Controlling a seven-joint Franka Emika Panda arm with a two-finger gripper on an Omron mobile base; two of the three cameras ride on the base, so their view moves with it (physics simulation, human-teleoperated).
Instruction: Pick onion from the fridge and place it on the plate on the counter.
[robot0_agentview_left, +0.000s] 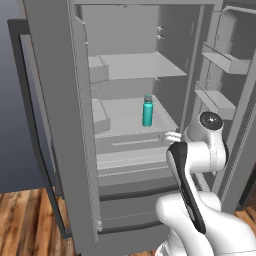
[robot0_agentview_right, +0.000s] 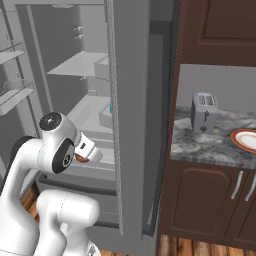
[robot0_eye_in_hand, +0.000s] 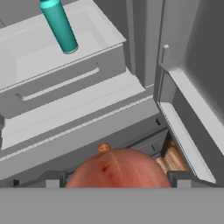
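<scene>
The onion (robot0_eye_in_hand: 117, 169), orange-brown with a small stem nub, sits between the two dark fingertips (robot0_eye_in_hand: 51, 179) of my gripper (robot0_eye_in_hand: 116, 180), which is shut on it. From the right base view, a sliver of the onion (robot0_agentview_right: 80, 158) shows under the hand, in front of the open fridge (robot0_agentview_right: 85, 65). The hand (robot0_agentview_left: 173, 136) hangs just outside the fridge's middle shelf (robot0_agentview_left: 125, 117). The plate (robot0_agentview_right: 246, 140), orange-red rimmed with a white centre, lies on the marbled counter (robot0_agentview_right: 200, 142) far to the right.
A teal bottle (robot0_agentview_left: 147, 111) stands on the middle shelf. The open fridge door (robot0_agentview_right: 132, 125) stands between the arm and the counter. A silver toaster (robot0_agentview_right: 204, 112) sits left of the plate. Door bins (robot0_agentview_left: 220, 60) line the right door.
</scene>
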